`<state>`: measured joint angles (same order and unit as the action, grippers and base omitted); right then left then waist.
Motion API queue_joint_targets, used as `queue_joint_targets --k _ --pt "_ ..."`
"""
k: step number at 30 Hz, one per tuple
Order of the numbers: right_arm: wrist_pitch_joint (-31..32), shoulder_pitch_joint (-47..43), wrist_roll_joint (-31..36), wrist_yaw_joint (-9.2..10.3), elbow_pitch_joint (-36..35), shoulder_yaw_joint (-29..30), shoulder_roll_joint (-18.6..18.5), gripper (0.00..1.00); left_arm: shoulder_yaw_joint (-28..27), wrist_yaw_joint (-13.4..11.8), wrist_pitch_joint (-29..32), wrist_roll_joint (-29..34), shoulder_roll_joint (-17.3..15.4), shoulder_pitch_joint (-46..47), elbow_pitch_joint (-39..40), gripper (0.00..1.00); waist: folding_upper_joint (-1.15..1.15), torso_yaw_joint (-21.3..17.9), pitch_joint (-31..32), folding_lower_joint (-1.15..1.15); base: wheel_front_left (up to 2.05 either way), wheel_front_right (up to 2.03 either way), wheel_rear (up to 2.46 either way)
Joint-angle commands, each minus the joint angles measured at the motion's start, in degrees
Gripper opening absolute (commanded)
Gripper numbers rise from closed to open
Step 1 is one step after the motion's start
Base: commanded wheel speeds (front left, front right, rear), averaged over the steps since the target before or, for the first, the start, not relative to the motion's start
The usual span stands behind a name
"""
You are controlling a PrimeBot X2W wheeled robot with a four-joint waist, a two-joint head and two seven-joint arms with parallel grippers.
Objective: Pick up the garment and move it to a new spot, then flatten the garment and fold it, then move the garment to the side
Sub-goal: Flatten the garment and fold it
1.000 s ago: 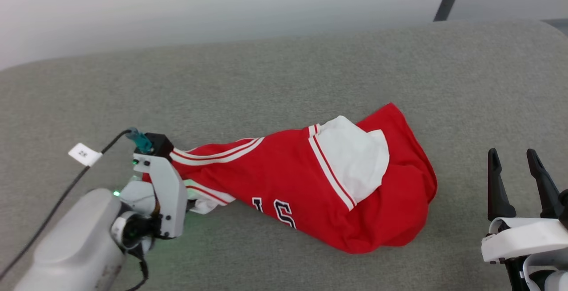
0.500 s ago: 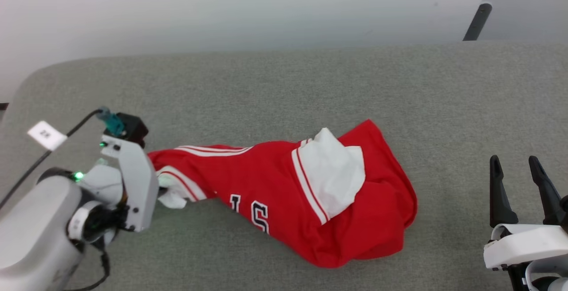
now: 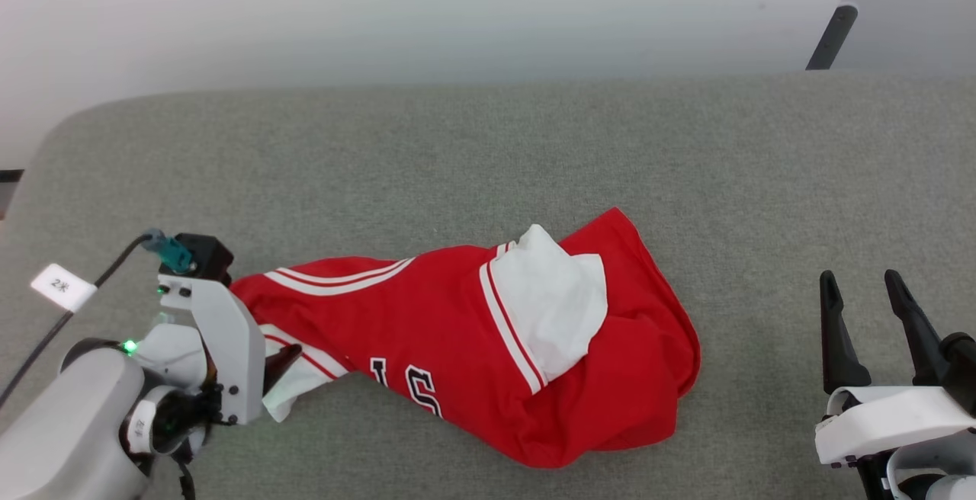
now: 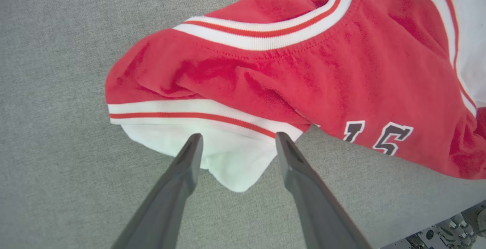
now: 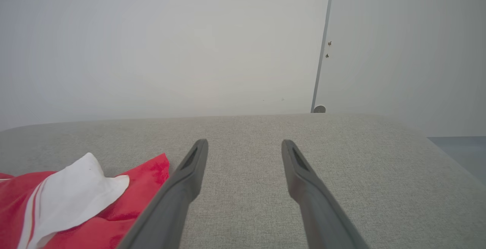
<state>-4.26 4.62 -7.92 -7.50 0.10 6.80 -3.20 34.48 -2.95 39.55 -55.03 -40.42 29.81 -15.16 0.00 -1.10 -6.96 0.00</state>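
Left fingers point(image 4: 186, 165) now spread, garment point(image 4: 303, 70) sleeve released since earlier pinch, right fingers point(image 5: 191, 173) spread, empty

Inventory as I read it from my console:

- Garment point(image 3: 427, 325): 1. I count 2 white sleeves point(image 3: 553, 309) and 2 dark letters point(image 3: 404, 386) in sight on it.
- Grippers: 2, the left gripper point(image 4: 236, 141) and the right gripper point(image 3: 858, 279).
- Dark fingers point(image 5: 190, 173): 2 per gripper, 4 in all.
- Grey padded surface point(image 3: 534, 157): 1.
- White tag point(image 3: 63, 286): 1.
- Dark pole point(image 3: 831, 36): 1, at the far right.
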Motion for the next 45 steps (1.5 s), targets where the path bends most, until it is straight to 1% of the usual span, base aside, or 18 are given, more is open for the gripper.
queue_joint_targets --k 1,6,8,12,18,26,32,34,39,45 --pt "0.22 0.18 -0.07 0.02 0.18 -0.38 -0.33 1.00 -0.34 0.23 -1.14 0.07 0.51 -0.58 -0.27 1.00 0.00 0.33 0.54 0.00 0.00 0.00 0.00" --pt "0.97 -0.93 -0.34 0.02 0.45 -0.93 -0.87 1.00 -1.21 0.30 -4.60 -0.22 1.21 -1.86 -0.08 1.00 0.00 1.43 2.74 0.00 0.00 0.00 0.00" --pt "1.17 -1.61 -0.43 0.02 0.50 -0.91 -0.96 1.00 -1.72 -0.03 -6.04 -0.55 1.42 -2.69 0.50 1.00 0.00 2.06 3.97 0.00 0.00 0.00 0.00" --pt "1.72 -2.79 -0.59 0.02 0.41 -1.21 -1.23 1.00 -2.71 -0.13 -10.47 0.39 1.24 -4.71 1.93 1.00 0.00 3.41 6.43 0.00 0.00 0.00 0.00" --pt "2.15 -3.87 -1.18 0.02 0.59 -2.16 -1.53 1.00 -5.63 -0.69 -20.82 1.39 1.98 -8.35 3.37 1.00 0.00 5.38 8.64 0.00 0.00 0.00 0.00" --pt "4.02 -3.86 -3.00 0.02 2.02 -3.99 -2.31 1.00 -8.98 -0.48 -36.49 4.39 3.32 -12.83 3.23 1.00 0.00 8.51 9.81 0.00 0.00 0.00 0.00" --pt "8.97 -2.03 -4.87 0.02 3.69 -5.12 -4.20 1.00 -10.22 -0.91 -45.88 6.35 5.23 -15.54 2.11 1.00 0.00 11.72 9.23 0.00 0.00 0.00 0.00" --pt "11.02 -1.24 -5.89 0.02 4.37 -5.29 -5.00 1.00 -10.29 -1.04 -48.03 6.63 5.95 -16.25 1.47 1.00 0.00 13.03 8.88 0.00 0.00 0.00 0.00" --pt "17.14 0.87 -7.85 0.02 4.85 -7.29 -7.65 1.00 -10.48 -0.70 -52.06 7.45 8.24 -16.76 0.08 1.00 0.00 16.22 7.20 0.00 0.00 0.00 0.00" --pt "24.83 4.06 -10.81 0.02 4.95 -9.44 -11.16 1.00 -10.89 0.42 -54.20 9.43 11.62 -15.94 -1.42 1.00 0.00 19.85 4.32 0.00 0.00 0.00 0.00"
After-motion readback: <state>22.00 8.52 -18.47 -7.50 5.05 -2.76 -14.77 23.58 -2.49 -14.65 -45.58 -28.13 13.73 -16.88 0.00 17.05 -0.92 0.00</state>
